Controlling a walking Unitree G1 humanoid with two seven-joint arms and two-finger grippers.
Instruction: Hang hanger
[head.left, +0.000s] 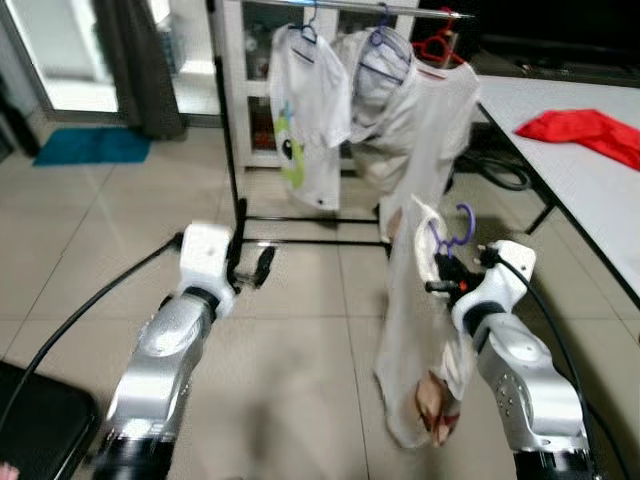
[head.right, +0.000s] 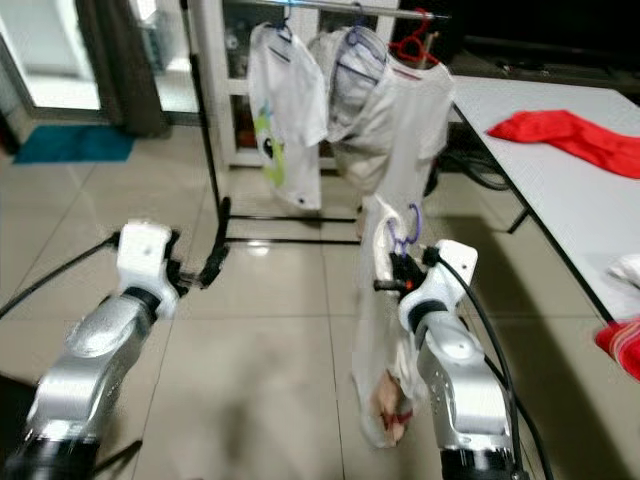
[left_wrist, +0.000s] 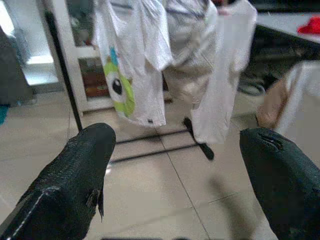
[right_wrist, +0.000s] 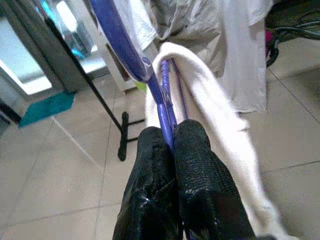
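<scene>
A clothes rack (head.left: 232, 150) stands ahead. The right end effector (head.left: 447, 283) pinches a purple hanger (head.left: 452, 232) by its stiff neck, well short of the rail; its limp, light garment (head.left: 412, 340) likely swings. Left end effector (head.left: 250, 268) spread, empty.

The rail (head.left: 370, 8) is cut off by the top edge, the red cloth (head.left: 585, 132) by the right edge, and the hanger (right_wrist: 150, 75) shoulders lie hidden under its white garment (head.left: 420, 330).
</scene>
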